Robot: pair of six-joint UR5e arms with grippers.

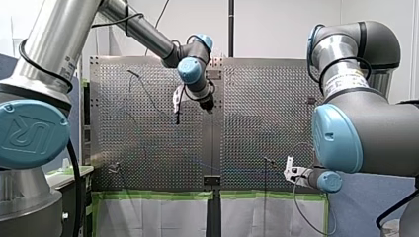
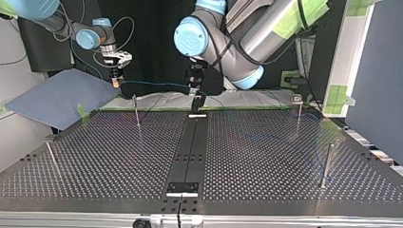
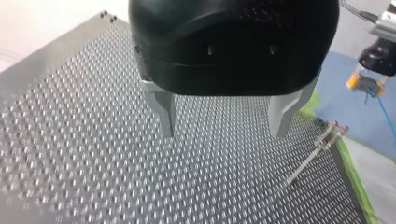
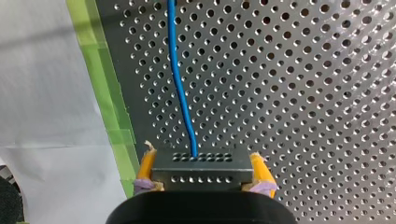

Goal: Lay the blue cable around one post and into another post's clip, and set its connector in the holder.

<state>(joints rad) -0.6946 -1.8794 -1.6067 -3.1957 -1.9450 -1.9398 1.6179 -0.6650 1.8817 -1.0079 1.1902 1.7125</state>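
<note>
Right gripper (image 4: 201,173) fingers clamp the black connector (image 4: 201,163); blue cable (image 4: 180,84) trails over the table's far edge, toward the top view's middle. Left gripper (image 3: 224,119) fingers wide, empty. Suggest: keep slack, swing wide round the post (image 2: 136,111).

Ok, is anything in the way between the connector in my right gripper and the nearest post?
Nothing visible. The right gripper holds the connector near the taped edge, and only bare table lies between it and the nearest post. The open left gripper hangs aside, over the middle strip.
</note>
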